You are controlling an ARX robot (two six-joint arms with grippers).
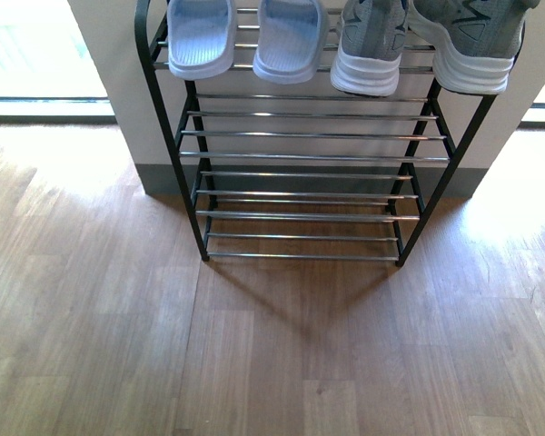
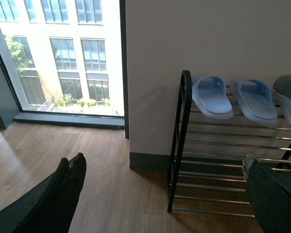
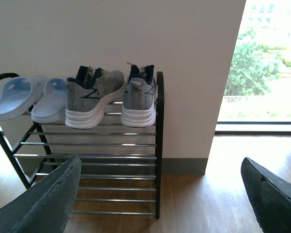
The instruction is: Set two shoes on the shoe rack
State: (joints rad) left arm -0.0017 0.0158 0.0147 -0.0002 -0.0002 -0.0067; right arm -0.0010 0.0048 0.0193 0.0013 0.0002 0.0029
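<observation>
a: where did you have the grippers at that moment?

b: you had both of them off the rack and carrying nothing. the left gripper (image 2: 165, 189) showed in its own wrist view with its two dark fingers (image 2: 63, 194) spread wide apart, wooden floor (image 2: 111, 194) and part of the rack showing in the gap. the right gripper (image 3: 160, 194) stood the same way, its fingers (image 3: 53, 199) far apart and nothing between them. neither arm showed in the front view.

a: and beyond them?

b: your shoe rack (image 1: 173, 136) stood against the pale wall (image 3: 136, 34), black frame with thin chrome bars. on its top tier you had four pieces of footwear in a row. the two grey sneakers (image 3: 111, 94) sat side by side at the robot's right end, white soles resting on the bars, navy collars up, heels toward the robot. the one nearer the rack's middle (image 1: 372, 45) was angled a little; the outer one (image 1: 472, 45) lay just beside the right side rail.

a: the sandals?

b: the two pale blue slide sandals (image 1: 250, 36) lay at the left end of that same tier, soles down on the bars, close together and just beside the sneakers. the lower tiers (image 1: 309, 195) held nothing that the views showed. windows (image 2: 63, 53) flanked the wall on either side.
</observation>
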